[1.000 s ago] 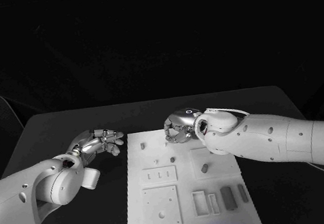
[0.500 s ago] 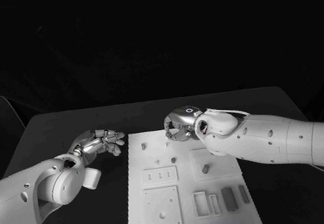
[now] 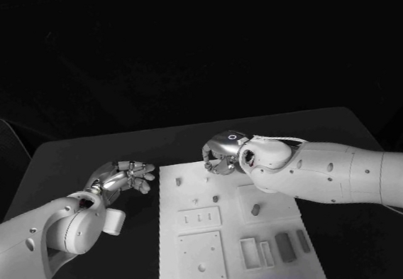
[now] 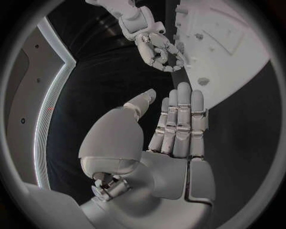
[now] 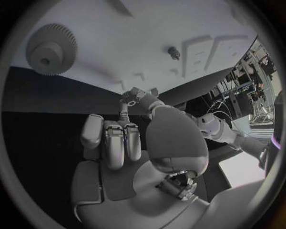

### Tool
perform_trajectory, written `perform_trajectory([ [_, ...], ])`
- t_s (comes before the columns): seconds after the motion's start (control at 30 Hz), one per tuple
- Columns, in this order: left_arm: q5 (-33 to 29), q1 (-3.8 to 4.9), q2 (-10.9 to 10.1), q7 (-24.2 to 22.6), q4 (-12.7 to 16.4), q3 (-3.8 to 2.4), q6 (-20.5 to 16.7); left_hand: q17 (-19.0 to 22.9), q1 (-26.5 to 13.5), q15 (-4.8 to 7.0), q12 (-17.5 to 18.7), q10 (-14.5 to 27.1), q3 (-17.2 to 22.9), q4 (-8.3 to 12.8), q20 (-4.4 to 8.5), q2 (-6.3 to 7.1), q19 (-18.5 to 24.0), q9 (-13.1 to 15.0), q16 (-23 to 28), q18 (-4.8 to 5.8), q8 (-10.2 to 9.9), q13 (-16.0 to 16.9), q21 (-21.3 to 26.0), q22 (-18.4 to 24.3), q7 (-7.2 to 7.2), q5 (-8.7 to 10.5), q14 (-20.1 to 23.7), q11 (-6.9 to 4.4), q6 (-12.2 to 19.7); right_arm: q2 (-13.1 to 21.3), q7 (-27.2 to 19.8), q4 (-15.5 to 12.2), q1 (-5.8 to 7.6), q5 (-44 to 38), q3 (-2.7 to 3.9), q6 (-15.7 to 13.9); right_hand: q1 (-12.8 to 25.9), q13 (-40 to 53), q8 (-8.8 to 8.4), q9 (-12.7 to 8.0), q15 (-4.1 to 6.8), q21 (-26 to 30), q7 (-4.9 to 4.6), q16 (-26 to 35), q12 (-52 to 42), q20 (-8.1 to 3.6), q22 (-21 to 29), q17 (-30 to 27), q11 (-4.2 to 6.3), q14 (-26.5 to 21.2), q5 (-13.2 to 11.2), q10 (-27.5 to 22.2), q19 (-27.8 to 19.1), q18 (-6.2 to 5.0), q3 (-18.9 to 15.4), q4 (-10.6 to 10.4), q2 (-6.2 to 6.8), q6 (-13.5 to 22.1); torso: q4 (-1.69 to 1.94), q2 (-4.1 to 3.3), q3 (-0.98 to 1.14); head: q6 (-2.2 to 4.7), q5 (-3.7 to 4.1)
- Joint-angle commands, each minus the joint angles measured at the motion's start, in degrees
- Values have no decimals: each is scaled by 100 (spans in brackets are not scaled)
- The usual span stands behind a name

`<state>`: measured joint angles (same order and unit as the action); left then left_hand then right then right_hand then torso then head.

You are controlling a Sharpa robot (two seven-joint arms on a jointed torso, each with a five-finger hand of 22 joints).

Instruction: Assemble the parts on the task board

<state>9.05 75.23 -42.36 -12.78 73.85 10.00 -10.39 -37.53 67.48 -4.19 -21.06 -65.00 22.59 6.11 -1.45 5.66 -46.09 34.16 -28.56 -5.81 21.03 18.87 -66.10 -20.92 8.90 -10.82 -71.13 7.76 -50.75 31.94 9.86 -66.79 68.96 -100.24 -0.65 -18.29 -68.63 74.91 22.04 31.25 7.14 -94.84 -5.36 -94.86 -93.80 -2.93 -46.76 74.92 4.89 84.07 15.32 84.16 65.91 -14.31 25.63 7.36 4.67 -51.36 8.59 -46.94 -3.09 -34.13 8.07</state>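
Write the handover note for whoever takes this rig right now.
Left hand: holds nothing, fingers apart, over the table left of the task board.
Right hand: over the board's far end, fingers curled; whether it holds a part cannot be told.
A gear sits on the board's far end; small grey parts lie to the gear's left.
Done: cannot tell. Left: most of the assembly, it seems.

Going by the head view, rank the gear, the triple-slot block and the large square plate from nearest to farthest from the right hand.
From the right hand:
1. Gear, at the board's far end beside the hand.
2. Triple-slot block, mid-board, on its left side.
3. Large square plate, left side, towards the board's near end.
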Motion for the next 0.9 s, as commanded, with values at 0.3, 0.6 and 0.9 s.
perform_trajectory([
  [0.3, -23, 5, 19, -37, 5, -4, 51, -11, 13, -15, 30, 47, -17, 8, -13, 5, -34, -8, 36, -70, -33, -9, 34, 10, 7, 6, 0, 8, 47, -98, 69, 50, -2, -206, 0, 124, -12, 212, 15, 7, -38, -831, -326, -1065, 26, -23, -9, 2611, 14, 1910, 28, 667, -16, -69, 34, 7, 27, -363, -2, -3, -5, -4, -3],
  [0.6, -23, 5, 11, -37, 14, -4, 47, -13, 13, -15, 32, 47, -18, 8, -13, 4, -34, -8, 37, -70, -34, -9, 35, 11, 7, 6, 0, 8, 47, -134, 43, 111, -2, -212, -8, 193, -12, 215, 15, 7, -38, -831, -326, -1064, 24, -23, -9, 2609, 14, 1909, 29, 668, -16, -69, 35, 7, 28, -364, 0, -7, -7, -29, -27],
  [0.9, -27, 5, 18, -50, 9, -4, 36, -15, 13, -15, 33, 46, -19, 7, -14, 2, -35, -9, 38, -70, -35, -8, 35, 12, 9, 6, 0, 8, 46, -153, 49, 172, -4, -245, -11, 245, -12, 215, 15, 7, -38, -831, -326, -1064, 24, -23, -11, 2608, 14, 1909, 33, 671, -15, -69, 36, 5, 27, -367, 1, -9, 2, -33, -21],
])
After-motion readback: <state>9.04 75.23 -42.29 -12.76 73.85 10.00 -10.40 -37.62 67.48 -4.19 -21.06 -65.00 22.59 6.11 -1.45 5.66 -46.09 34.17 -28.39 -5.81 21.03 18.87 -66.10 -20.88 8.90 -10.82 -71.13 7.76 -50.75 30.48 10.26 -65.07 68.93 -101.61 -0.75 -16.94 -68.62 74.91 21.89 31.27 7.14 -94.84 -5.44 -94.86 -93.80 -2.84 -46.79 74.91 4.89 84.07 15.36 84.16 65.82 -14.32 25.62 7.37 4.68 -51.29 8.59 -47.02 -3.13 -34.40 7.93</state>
